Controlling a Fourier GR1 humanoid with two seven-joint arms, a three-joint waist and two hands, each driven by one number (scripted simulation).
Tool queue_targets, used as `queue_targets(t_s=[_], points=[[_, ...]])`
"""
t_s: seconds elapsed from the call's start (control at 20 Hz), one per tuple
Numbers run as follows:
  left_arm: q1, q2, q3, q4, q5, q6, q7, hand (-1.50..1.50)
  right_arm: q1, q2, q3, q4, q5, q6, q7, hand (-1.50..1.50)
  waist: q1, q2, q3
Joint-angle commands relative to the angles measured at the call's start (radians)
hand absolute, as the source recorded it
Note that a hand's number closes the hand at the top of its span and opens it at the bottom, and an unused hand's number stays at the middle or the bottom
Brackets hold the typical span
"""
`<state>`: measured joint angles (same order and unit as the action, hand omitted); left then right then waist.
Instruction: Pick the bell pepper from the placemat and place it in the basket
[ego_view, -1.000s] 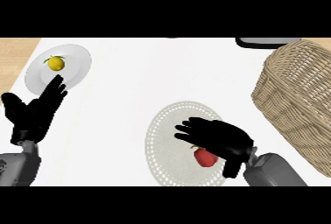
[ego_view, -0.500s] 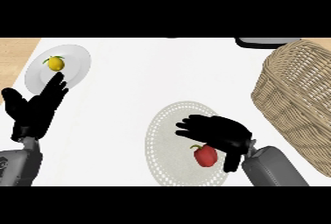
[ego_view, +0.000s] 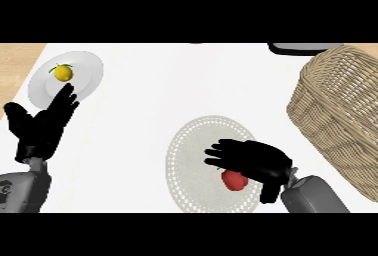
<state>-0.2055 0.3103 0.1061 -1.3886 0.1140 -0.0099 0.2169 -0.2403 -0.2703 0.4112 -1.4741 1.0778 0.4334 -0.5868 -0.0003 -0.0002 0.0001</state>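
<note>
A red bell pepper (ego_view: 235, 181) lies on the round white placemat (ego_view: 193, 150) near the counter's front. My right hand (ego_view: 255, 160) hangs over the pepper and hides its upper part, fingers bent and pointing left; they are not wrapped round it. The woven basket (ego_view: 341, 110) stands at the right edge, to the right of that hand. My left hand (ego_view: 43, 127) rests open at the left, fingers up.
A white plate (ego_view: 81, 75) with a yellow lemon (ego_view: 63, 73) sits at the back left, just beyond my left hand's fingers. A dark object (ego_view: 299, 48) shows at the back edge behind the basket. Wooden floor shows left of the counter.
My right hand has crept slightly forward and right over the pepper, its fingers curling no further. The pepper and the left hand have stayed where they were.
</note>
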Motion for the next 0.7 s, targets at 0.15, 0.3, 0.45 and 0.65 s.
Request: queue_targets(t_s=[0.15,0.3,0.45,0.65], points=[[0.039,-0.007,-0.001,-0.116,-0.015,-0.005,0.085,0.0,0.089,0.004,0.026,0.014,0.109,-0.117,-0.003,-1.5,0.002,-0.001,0.0],[0.022,-0.046,0.003,0.017,-0.056,-0.005,-0.037,0.0,0.05,0.036,0.007,0.04,0.131,-0.113,-0.004,-1.5,0.0,0.0,0.0],[-0.024,0.009,0.056,-0.006,0.009,-0.06,0.031,0.0,-0.021,0.049,0.007,0.194,0.178,-0.205,-0.051,1.5,0.005,0.001,0.0],[-0.028,-0.029,0.04,0.024,-0.033,-0.031,0.005,0.0,0.014,0.04,0.043,0.172,0.251,-0.238,-0.061,1.5,0.001,0.0,0.0]])
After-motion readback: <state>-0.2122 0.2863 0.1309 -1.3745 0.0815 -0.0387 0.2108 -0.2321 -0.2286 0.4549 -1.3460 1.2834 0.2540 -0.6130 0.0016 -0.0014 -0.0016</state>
